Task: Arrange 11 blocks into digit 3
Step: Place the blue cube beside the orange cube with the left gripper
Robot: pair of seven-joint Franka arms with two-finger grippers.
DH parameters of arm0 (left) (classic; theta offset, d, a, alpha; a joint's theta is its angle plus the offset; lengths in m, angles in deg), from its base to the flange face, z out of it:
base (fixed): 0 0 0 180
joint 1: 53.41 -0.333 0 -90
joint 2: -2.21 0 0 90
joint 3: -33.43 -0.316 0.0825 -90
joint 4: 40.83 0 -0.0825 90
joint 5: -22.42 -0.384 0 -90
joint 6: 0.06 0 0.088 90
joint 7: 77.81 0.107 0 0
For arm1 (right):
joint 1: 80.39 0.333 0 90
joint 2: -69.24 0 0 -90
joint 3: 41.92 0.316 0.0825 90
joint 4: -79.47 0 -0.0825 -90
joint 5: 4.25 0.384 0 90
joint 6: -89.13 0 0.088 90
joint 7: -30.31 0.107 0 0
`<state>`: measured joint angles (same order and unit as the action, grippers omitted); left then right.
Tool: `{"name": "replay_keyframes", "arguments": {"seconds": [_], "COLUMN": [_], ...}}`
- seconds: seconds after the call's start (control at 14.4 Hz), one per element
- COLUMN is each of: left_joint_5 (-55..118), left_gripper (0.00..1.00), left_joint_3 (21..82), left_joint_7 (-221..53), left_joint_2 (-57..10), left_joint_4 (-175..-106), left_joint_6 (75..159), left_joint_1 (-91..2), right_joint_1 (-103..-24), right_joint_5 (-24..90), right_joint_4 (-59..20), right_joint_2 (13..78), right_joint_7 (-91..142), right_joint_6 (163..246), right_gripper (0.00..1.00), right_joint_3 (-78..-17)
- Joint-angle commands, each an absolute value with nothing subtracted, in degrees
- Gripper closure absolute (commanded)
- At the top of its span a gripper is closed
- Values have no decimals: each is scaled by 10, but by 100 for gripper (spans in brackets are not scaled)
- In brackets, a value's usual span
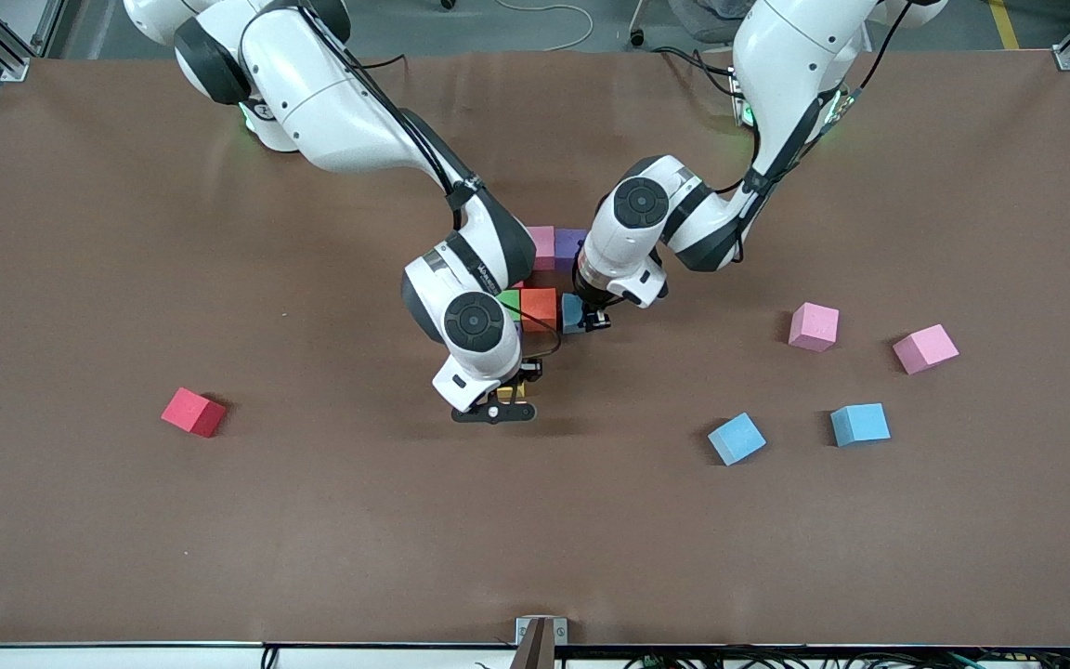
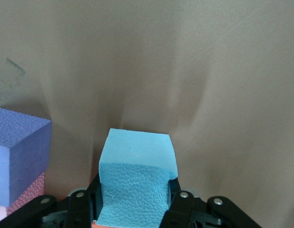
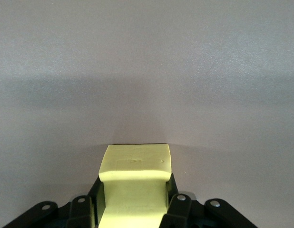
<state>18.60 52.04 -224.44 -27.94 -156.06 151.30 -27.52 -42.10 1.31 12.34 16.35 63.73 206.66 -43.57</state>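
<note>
My left gripper (image 1: pixel 588 321) is shut on a light blue block (image 1: pixel 573 313), set down beside an orange block (image 1: pixel 539 308) and a green block (image 1: pixel 509 303) in a row. In the left wrist view the fingers (image 2: pixel 181 202) squeeze the light blue block (image 2: pixel 137 180), with a purple block (image 2: pixel 18 147) next to it. A pink block (image 1: pixel 542 246) and a purple block (image 1: pixel 570 247) touch, farther from the front camera. My right gripper (image 1: pixel 509 392) is shut on a yellow block (image 3: pixel 135 180), low at the table, nearer the front camera than the row.
Loose blocks lie around: a red one (image 1: pixel 193 412) toward the right arm's end; two pink ones (image 1: pixel 814 326) (image 1: pixel 925 348) and two light blue ones (image 1: pixel 737 438) (image 1: pixel 860 424) toward the left arm's end. The right arm's wrist (image 1: pixel 470 321) hides part of the row.
</note>
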Motion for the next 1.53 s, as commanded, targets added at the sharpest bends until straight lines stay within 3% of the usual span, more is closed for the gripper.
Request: {"name": "replay_keyframes", "arguments": {"seconds": [0.0,1.04,1.46], "left_joint_5": [174,173,174], "left_gripper": [68,65,65], "left_joint_3": [516,516,517], "left_joint_7": [-2255,-2255,-2255], "left_joint_2": [-262,-274,-279], "left_joint_4": [-1578,-1573,-1571], "left_joint_6": [1529,1530,1538], "left_joint_1": [-267,-264,-263], "right_joint_1": [-415,-415,-415], "right_joint_5": [5,-3,-4], "right_joint_4": [140,140,140], "right_joint_2": [155,148,148], "right_joint_7": [652,652,652], "right_joint_6": [2059,2063,2063], "right_gripper": [100,100,90], "right_joint_3": [-441,-442,-442]}}
